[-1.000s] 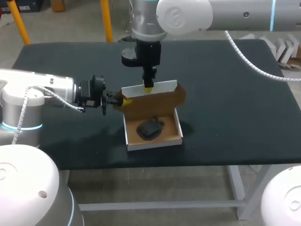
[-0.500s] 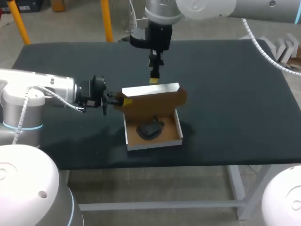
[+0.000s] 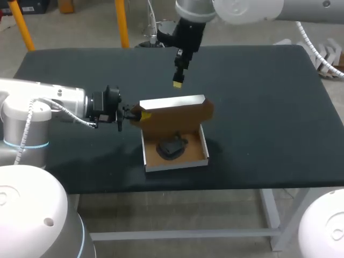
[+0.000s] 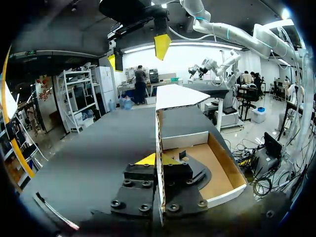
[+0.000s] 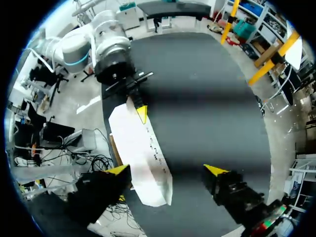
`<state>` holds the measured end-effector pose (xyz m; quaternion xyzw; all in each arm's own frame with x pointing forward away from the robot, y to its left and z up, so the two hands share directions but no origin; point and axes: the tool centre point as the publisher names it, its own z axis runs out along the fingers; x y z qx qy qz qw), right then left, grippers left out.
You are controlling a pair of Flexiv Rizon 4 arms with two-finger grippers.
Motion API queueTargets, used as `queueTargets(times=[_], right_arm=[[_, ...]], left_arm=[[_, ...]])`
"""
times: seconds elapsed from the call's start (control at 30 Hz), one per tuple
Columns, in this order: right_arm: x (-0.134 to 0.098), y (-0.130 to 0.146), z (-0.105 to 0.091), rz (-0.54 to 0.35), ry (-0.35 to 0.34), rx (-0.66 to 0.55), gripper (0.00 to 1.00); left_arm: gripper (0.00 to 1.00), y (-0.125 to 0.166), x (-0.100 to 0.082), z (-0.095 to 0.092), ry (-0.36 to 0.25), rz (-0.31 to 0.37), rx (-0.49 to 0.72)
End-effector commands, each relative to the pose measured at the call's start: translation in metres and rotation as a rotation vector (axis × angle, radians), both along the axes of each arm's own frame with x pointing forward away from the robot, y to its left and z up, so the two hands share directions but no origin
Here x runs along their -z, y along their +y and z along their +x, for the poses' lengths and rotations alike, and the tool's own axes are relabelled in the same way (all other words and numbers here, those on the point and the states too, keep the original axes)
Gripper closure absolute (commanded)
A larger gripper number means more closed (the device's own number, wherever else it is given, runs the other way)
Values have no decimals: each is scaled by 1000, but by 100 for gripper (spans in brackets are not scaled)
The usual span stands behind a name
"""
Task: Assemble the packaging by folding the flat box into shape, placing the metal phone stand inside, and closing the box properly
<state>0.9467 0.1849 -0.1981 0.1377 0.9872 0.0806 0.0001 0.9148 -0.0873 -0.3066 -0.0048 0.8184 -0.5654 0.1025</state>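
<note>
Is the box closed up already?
No, the lid stands upright, pinched by the left end effector, and the phone stand shows inside the open box.

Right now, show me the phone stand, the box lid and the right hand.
phone stand [image 3: 171, 147], head view, middle of its dark body.
box lid [image 3: 177, 117], head view, brown inner face of the raised flap.
right hand [image 3: 178, 83], head view, between its yellow fingertips.
</note>
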Motion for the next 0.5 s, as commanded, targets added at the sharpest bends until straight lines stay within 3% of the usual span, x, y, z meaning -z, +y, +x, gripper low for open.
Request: queueTargets(times=[0.03,0.33,0.5], right_arm=[[0,-2,-2,4,-6,1,0],[0,-2,-2,4,-6,1,0],[3,-9,2,-30,26,118,0]], left_arm=[[100,0,0,0,-1,-2,1],[100,0,0,0,-1,-2,1],[100,-2,3,1,-49,2,20]])
